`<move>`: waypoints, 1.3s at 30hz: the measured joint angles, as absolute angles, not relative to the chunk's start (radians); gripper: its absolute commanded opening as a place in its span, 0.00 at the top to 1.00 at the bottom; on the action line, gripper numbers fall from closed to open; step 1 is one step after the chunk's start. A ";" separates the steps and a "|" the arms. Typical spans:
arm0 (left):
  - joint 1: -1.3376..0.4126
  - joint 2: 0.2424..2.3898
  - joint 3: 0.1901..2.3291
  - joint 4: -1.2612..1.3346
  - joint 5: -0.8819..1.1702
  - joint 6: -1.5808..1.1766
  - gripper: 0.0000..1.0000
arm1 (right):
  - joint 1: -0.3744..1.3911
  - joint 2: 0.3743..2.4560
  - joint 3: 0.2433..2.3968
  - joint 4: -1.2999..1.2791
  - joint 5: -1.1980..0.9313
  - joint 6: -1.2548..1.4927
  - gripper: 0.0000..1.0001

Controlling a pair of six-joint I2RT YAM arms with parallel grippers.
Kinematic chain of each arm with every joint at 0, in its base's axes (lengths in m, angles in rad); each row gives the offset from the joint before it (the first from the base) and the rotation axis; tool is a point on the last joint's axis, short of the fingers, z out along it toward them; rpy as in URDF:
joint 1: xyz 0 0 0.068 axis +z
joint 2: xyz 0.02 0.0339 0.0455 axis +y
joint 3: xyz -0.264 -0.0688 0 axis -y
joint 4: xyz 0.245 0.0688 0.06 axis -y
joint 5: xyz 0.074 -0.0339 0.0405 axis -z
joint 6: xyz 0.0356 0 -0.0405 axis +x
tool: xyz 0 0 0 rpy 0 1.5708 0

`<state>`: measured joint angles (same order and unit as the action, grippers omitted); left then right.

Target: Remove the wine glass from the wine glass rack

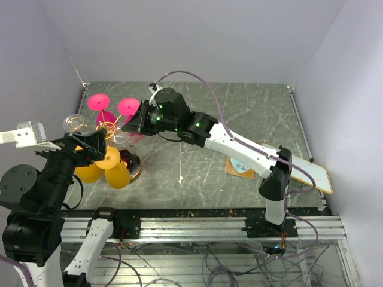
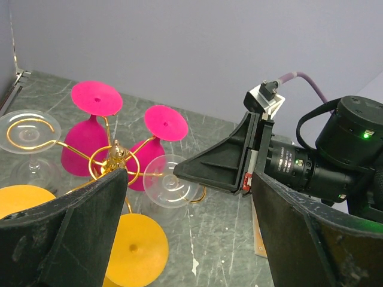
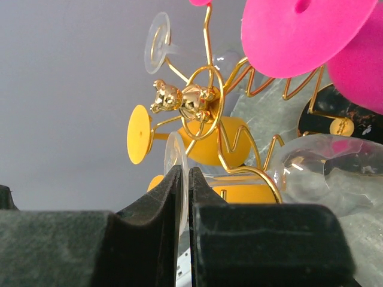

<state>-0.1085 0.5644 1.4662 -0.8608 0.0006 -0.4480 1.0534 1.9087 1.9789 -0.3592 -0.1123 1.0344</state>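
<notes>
Right gripper point(image 3: 184, 179): fingers pressed together, pinching foot rim of clear wine glass point(image 2: 170, 182). Glass hangs upside down on arm of gold rack point(image 2: 114, 158), next to pink glasses point(image 2: 90, 128). Yellow glasses point(image 2: 134, 251) on near side of rack. Rack stands at left of table point(image 1: 239, 119). Left gripper point(image 1: 90, 145): jaws spread wide, holding nothing, just beside rack
</notes>
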 measured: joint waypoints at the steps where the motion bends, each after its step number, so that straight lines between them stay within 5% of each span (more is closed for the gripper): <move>1: -0.109 0.563 1.467 -0.861 0.001 -0.448 0.05 | 1.054 1.909 1.979 -0.358 -0.125 1.036 1.00; 12: -0.109 0.561 1.467 -0.862 0.001 -0.448 0.05 | 1.060 1.845 1.885 -0.308 -0.164 1.052 1.00; 27: -0.109 0.569 1.458 -0.817 0.085 -0.458 0.05 | 1.046 1.412 1.470 -0.200 -0.196 0.968 1.00; 39: -0.109 0.720 1.251 -0.459 0.494 -0.655 0.05 | 0.678 1.139 1.241 0.054 -0.331 1.004 1.00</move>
